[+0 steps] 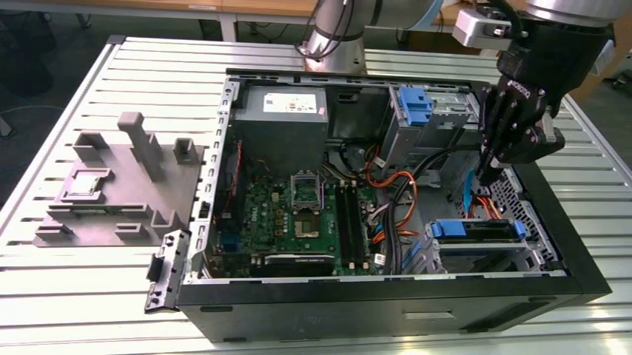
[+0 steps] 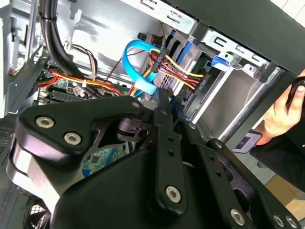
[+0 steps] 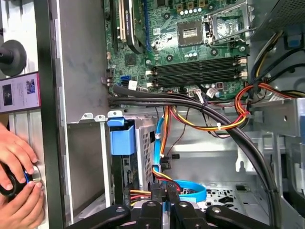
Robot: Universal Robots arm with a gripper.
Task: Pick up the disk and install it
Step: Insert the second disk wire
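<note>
Gripper (image 1: 491,180) is down inside the open computer case (image 1: 395,310) with its jaws nearly closed on the blue cable; the disk (image 1: 476,231) in its blue carrier already sits in the drive bay just below the fingertips, apart from them
</note>
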